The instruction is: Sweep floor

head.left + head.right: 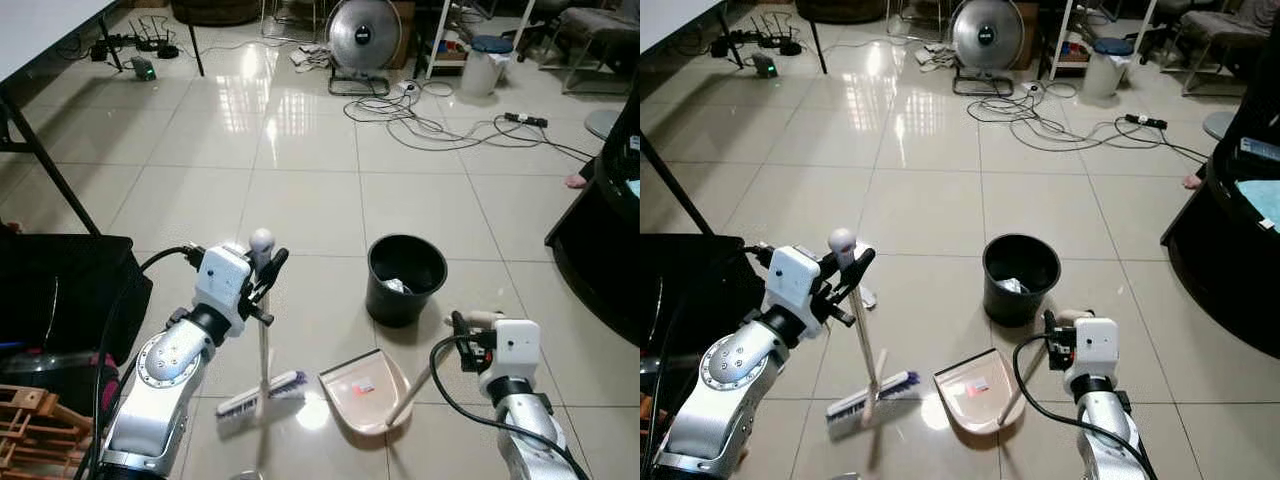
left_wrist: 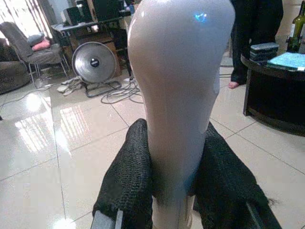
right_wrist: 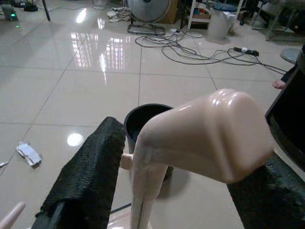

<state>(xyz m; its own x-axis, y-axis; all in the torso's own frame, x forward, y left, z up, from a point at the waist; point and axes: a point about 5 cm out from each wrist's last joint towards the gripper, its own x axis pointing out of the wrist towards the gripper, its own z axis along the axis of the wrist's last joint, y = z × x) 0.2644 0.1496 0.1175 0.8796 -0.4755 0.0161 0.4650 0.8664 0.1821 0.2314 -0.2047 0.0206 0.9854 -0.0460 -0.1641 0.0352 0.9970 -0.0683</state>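
Note:
My left gripper (image 1: 267, 263) is shut on the rounded top of a pale broom handle (image 2: 178, 95), which shows pinched between the black fingers (image 2: 128, 186). The broom stands nearly upright, its bristle head (image 1: 262, 393) resting on the tiles. Right beside the bristles lies a beige dustpan (image 1: 365, 388) with a red-and-white sticker on it. My right gripper (image 1: 465, 327) is shut on the dustpan's handle (image 3: 205, 133). A black bin (image 1: 405, 278) with white rubbish inside stands just behind the dustpan. A crumpled paper scrap (image 3: 28, 153) lies on the floor near the broom.
A black bag (image 1: 60, 285) and a wooden rack (image 1: 30, 420) sit at my left. A table leg (image 1: 45, 165) slants at far left. A fan (image 1: 362, 35), loose cables (image 1: 440, 125) and a white bin (image 1: 483, 65) are at the back. A dark round table (image 1: 605, 250) stands right.

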